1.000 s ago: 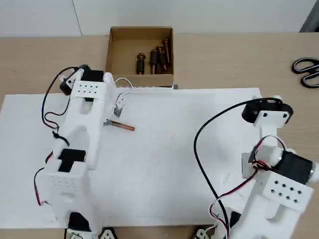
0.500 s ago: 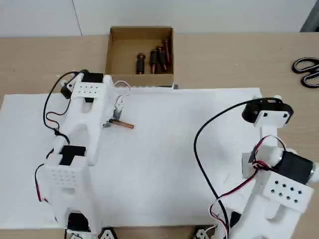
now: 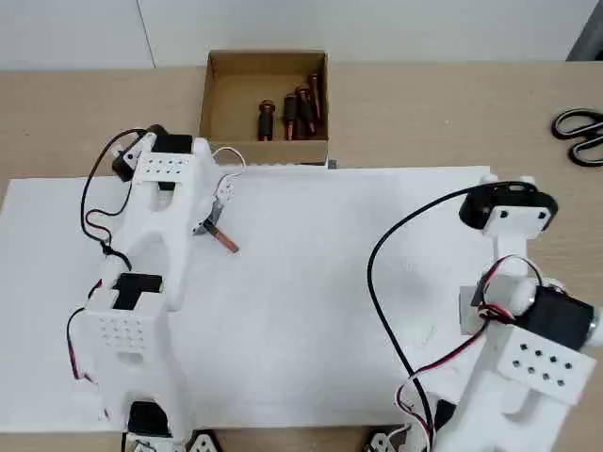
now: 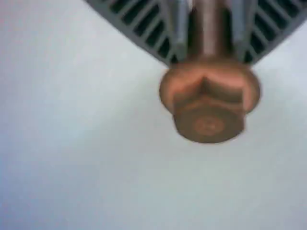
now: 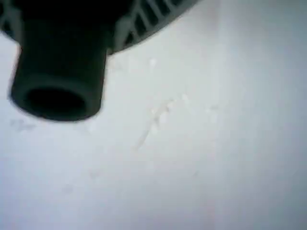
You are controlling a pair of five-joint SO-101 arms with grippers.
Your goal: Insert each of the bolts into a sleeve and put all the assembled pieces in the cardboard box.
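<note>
Alignment first, likely: with copper bolt [image 4: 208, 103] clenched in left jaws, black sleeve [image 5: 57, 81] clamped in right jaws, needed one shared axis before pushing

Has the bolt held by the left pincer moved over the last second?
Yes. The bolt in the left pincer has swung; its free end now lies further left, judged against the cardboard box.

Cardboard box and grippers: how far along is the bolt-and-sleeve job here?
Done: about four assembled pieces lie in the cardboard box. In hand: the left gripper holds a bolt over the white sheet, the right gripper a black sleeve. Left: join these two and box them.
</note>
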